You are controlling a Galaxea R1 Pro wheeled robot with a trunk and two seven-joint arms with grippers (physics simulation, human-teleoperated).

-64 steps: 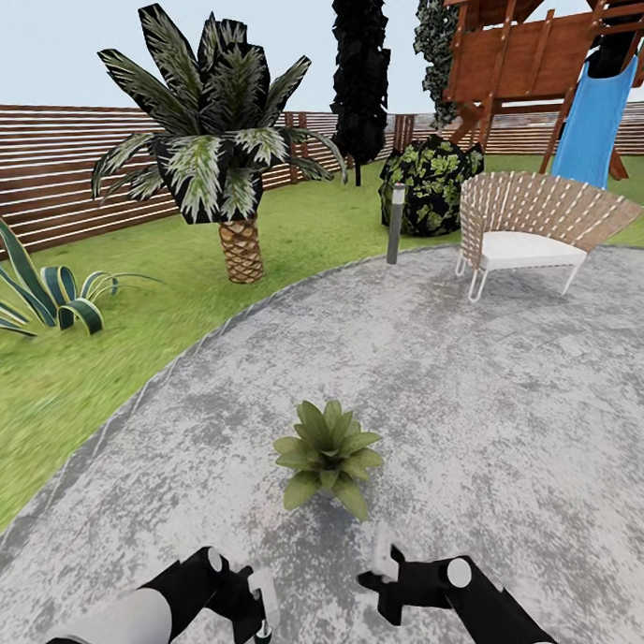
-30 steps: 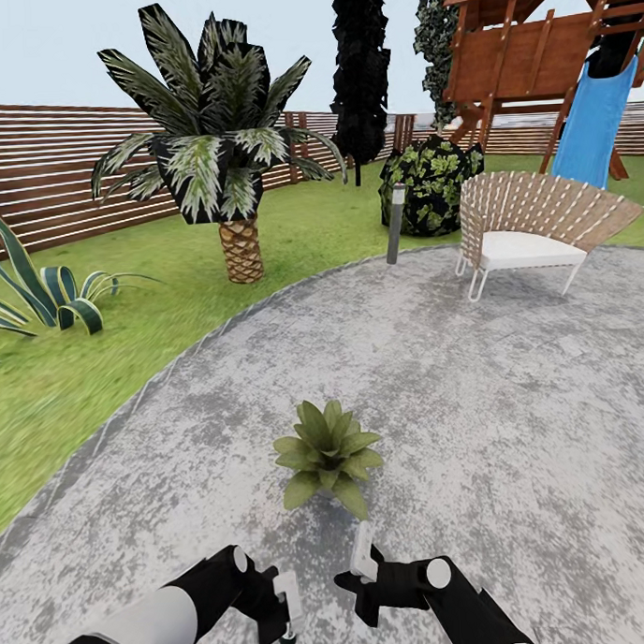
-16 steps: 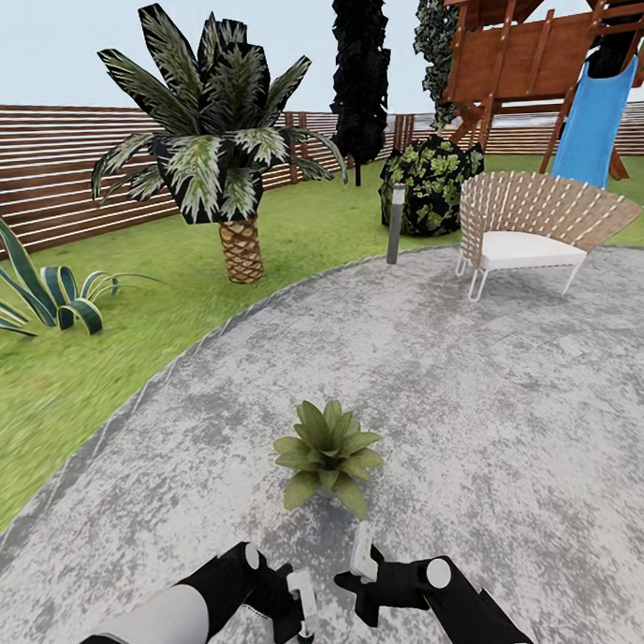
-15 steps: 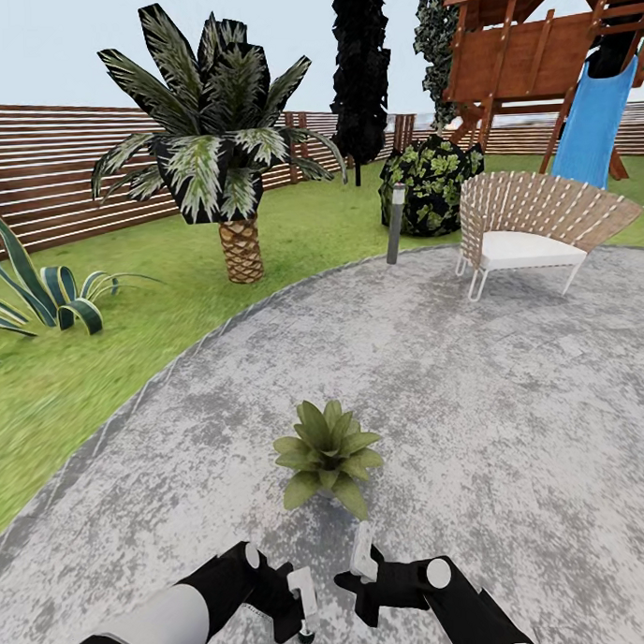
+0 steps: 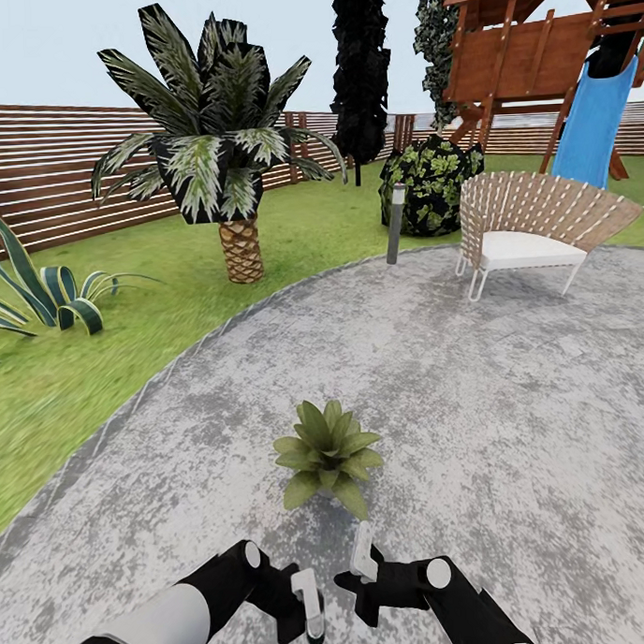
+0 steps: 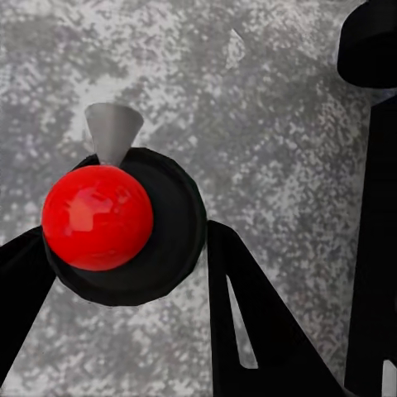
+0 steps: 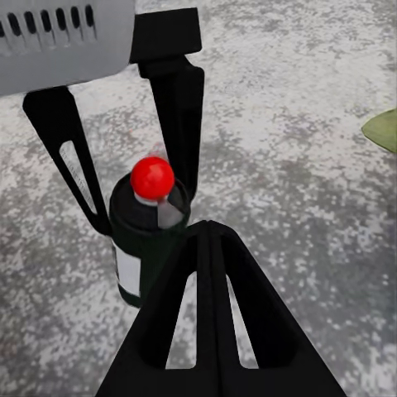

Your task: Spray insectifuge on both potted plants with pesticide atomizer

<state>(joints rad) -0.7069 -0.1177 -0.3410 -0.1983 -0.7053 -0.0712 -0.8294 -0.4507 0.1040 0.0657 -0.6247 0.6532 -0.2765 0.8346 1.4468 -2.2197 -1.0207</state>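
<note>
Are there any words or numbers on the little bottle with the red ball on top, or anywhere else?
None can be read.
The pesticide atomizer has a pale patch on its side, with no letters to make out.
The wicker chair, slide and fence carry no signs.

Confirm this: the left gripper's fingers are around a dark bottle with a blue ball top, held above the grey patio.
Wrong on the colour: the pesticide atomizer between the left gripper fingers has a red ball top, not blue, as the left wrist view shows. It is held above the grey patio, with a finger on either side.
</note>
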